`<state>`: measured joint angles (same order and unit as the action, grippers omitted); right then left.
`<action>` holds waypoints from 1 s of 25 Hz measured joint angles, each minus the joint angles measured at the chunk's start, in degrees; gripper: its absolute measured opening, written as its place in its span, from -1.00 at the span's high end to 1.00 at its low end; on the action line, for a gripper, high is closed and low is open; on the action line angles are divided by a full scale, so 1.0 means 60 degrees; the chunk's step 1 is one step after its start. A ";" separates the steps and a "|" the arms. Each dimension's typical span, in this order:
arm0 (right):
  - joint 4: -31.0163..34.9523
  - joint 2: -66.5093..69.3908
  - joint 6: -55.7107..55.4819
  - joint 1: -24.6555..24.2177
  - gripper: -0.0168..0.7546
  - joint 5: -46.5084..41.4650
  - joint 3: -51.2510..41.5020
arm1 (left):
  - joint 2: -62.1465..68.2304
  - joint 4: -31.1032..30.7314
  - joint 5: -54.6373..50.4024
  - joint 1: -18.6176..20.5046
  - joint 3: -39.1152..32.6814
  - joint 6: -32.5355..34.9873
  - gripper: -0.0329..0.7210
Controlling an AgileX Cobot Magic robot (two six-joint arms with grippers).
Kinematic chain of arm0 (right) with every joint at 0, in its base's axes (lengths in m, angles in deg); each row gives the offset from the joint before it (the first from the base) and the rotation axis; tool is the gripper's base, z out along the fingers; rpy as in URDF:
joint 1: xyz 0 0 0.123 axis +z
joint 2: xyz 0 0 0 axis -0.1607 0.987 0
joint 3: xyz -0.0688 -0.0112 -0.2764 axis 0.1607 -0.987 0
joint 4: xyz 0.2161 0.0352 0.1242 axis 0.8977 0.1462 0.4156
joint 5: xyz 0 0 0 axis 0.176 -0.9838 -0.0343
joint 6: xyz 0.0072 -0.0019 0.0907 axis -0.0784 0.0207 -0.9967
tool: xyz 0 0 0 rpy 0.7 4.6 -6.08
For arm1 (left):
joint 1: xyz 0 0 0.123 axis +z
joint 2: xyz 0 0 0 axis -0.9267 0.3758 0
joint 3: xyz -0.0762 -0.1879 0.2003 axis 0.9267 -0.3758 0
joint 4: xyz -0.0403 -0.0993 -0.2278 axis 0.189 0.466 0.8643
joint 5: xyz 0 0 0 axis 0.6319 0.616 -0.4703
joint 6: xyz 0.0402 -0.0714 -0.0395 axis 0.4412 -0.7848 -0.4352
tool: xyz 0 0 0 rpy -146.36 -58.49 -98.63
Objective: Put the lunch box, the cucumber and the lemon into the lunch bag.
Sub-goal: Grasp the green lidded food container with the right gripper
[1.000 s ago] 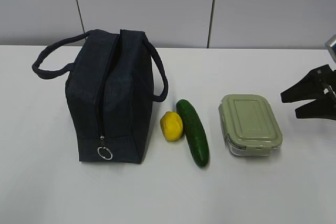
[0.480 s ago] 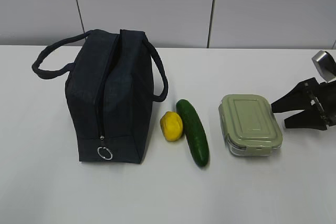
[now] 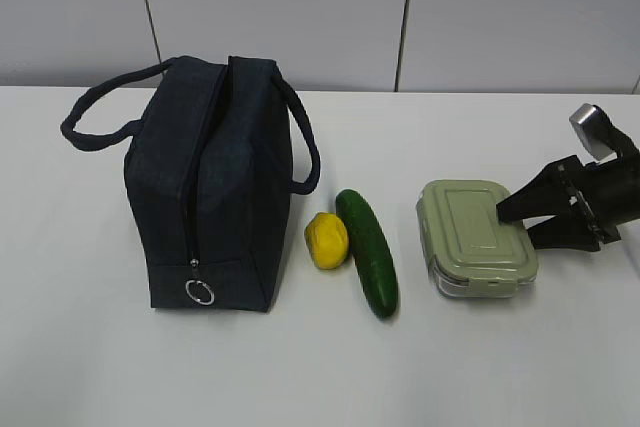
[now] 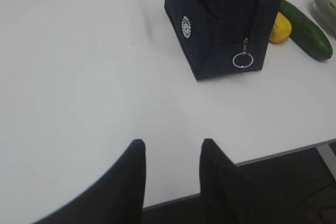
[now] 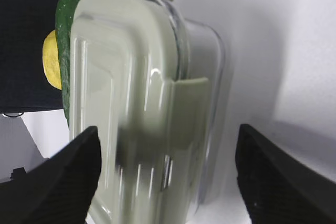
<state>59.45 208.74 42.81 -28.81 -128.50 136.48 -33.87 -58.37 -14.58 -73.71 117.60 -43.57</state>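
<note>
Table: a plain white table (image 3: 100,367) carries all four items; its near edge shows in the left wrist view, with dark floor below it.

Lunch bag: the dark navy lunch bag (image 3: 210,187) stands upright on the left of the table, its two loop handles out to either side. The zipper runs along the top and down the near end, where a silver ring pull (image 3: 200,292) hangs low. A small white round emblem (image 4: 185,27) shows on its side in the left wrist view.

Lemon: the yellow lemon (image 3: 326,240) lies just beside the bag's right side, touching the cucumber.

Cucumber: the dark green cucumber (image 3: 367,252) lies on the table between lemon and lunch box, its far end angled slightly toward the bag.

Lunch box: the lunch box (image 3: 475,237), clear with a sage-green lid, sits flat on the table right of the cucumber, apart from it.

Right gripper: the right gripper (image 3: 512,220) reaches in from the right, its black fingers (image 5: 63,182) spread wide, one on either side of the lunch box's right end. Whether they touch it cannot be told.

Left gripper: the left gripper (image 4: 170,158) hovers near the table's front edge, well apart from the bag, its fingers apart with nothing between them.
</note>
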 joint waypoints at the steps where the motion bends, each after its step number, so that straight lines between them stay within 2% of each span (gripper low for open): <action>1: 0.0019 0.0000 0.0007 0.0000 -0.58 0.0000 0.0004 | 0.0000 0.0000 0.0000 0.0000 0.0000 0.0000 0.29; 8: 0.0055 0.0000 0.0007 0.0022 -0.58 0.0000 0.0004 | 0.0000 0.0000 0.0000 0.0000 0.0000 0.0000 0.29; 16: -0.0066 0.0000 0.0118 0.0520 -0.57 0.0000 0.0215 | 0.0000 0.0000 0.0000 0.0000 0.0000 0.0000 0.29; 25: -0.0204 0.0285 0.0106 0.0563 -0.56 0.0000 0.0373 | 0.0000 0.0000 0.0000 0.0000 0.0000 0.0000 0.29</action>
<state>58.23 210.44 43.44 -25.43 -128.50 138.72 -33.87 -58.37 -14.58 -73.71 117.60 -43.57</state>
